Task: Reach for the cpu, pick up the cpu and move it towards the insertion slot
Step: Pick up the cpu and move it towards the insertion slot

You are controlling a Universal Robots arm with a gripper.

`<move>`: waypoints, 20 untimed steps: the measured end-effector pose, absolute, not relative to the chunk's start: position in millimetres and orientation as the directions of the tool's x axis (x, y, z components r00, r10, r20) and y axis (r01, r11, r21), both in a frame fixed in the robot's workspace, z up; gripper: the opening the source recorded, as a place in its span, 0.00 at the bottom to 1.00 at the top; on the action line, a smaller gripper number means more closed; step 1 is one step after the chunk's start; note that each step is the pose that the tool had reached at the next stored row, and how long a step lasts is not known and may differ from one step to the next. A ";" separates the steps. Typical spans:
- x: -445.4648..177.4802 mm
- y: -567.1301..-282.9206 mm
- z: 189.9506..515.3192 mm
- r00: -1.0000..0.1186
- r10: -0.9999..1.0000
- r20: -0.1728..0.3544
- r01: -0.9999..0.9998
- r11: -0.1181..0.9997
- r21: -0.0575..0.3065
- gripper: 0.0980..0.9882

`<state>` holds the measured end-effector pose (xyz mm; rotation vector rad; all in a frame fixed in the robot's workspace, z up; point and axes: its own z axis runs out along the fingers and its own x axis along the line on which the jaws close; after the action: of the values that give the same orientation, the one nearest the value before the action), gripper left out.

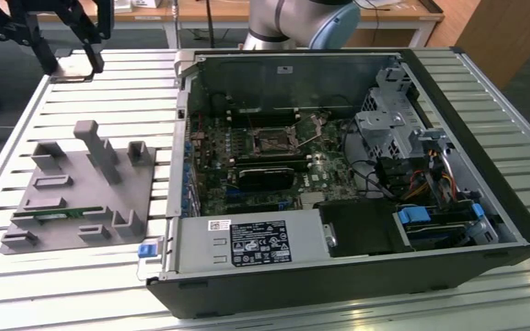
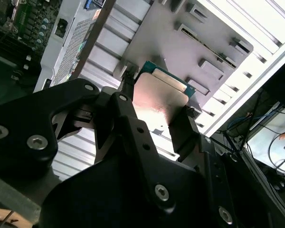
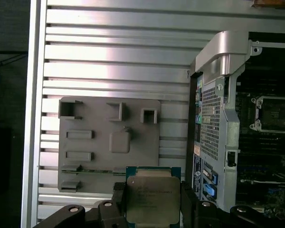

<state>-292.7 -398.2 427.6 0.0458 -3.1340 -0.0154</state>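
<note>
My gripper [image 3: 153,202] is shut on the cpu [image 3: 151,192], a flat square chip with a silvery metal top and a green rim, pinched by two opposite edges between the black fingers [image 2: 126,90]. In the exterior view the gripper [image 1: 72,61] hangs with the cpu [image 1: 74,67] above the slatted table's far corner on the exterior view's left, well away from the open computer case. The insertion slot [image 1: 272,140], a square socket with a shiny frame, lies on the motherboard inside the case and also shows as the socket [image 3: 271,114] in the first wrist view.
A grey fixture plate [image 1: 81,186] with upright blocks and a green memory stick [image 1: 58,214] lies on the slatted table [image 1: 99,276] beside the case. The case wall [image 1: 182,124] stands between gripper and motherboard. A black cooler block [image 1: 265,176] sits near the socket, with cables and drive bays beyond.
</note>
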 end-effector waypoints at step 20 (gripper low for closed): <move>-241.1 -396.5 427.6 -1.000 -0.029 0.008 -0.029 1.000 0.010 0.50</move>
<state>-241.1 -396.5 427.6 0.0457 -3.1334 -0.0155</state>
